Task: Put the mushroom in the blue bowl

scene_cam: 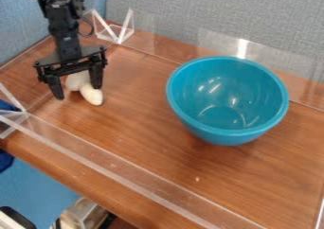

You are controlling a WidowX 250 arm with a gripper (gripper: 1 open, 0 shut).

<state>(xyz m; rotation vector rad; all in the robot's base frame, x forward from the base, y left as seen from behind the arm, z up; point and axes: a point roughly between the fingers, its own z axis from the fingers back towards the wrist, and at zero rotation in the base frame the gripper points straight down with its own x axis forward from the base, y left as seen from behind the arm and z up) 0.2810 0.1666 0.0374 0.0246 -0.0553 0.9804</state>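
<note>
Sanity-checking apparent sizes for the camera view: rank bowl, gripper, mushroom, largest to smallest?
1. Blue bowl
2. Gripper
3. Mushroom, partly hidden by the gripper, but its visible part is clearly smallest
</note>
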